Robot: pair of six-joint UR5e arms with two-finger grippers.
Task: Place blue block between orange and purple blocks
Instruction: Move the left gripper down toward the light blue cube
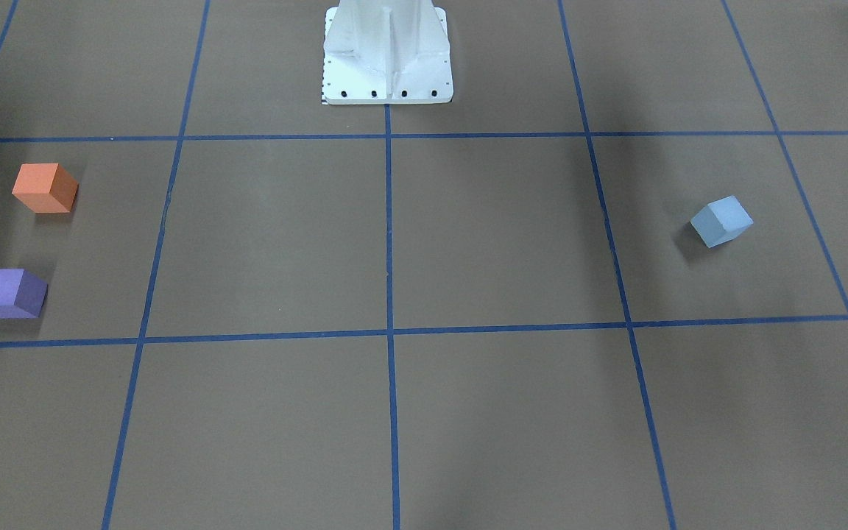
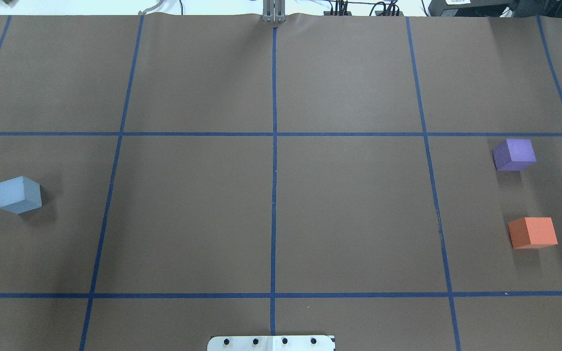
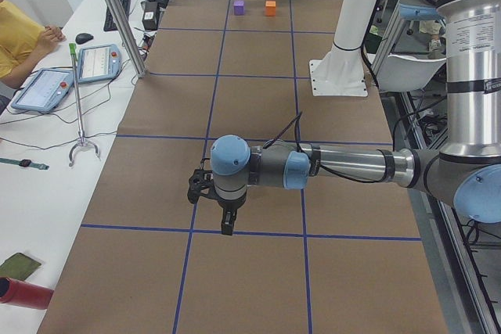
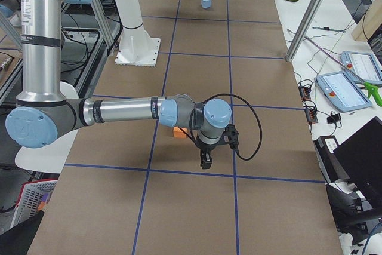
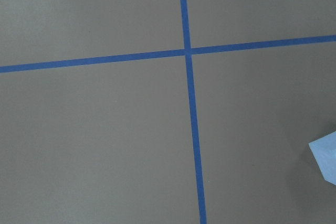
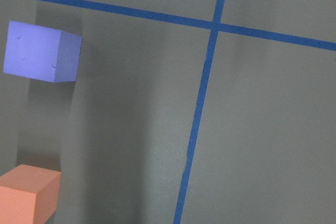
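Note:
The light blue block [image 2: 19, 194] sits on the table's left side; it also shows in the front view [image 1: 721, 221], the right-side view [image 4: 206, 2], and as a corner in the left wrist view [image 5: 325, 156]. The purple block [image 2: 514, 154] and the orange block [image 2: 532, 232] sit apart on the right side, with a gap between them, and both show in the right wrist view [image 6: 42, 51] [image 6: 29, 192]. My left gripper [image 3: 226, 226] hangs above the table, hiding the blue block in that view. My right gripper [image 4: 205, 162] hangs near the orange block [image 4: 178, 133]. I cannot tell whether either is open.
The white robot pedestal [image 1: 387, 59] stands at the table's robot-side middle. Blue tape lines [image 2: 274, 195] grid the brown table. Beside the table are a metal post [image 3: 117, 13], tablets [image 3: 43, 87], a red cylinder [image 3: 23, 293] and a seated person [image 3: 19, 37].

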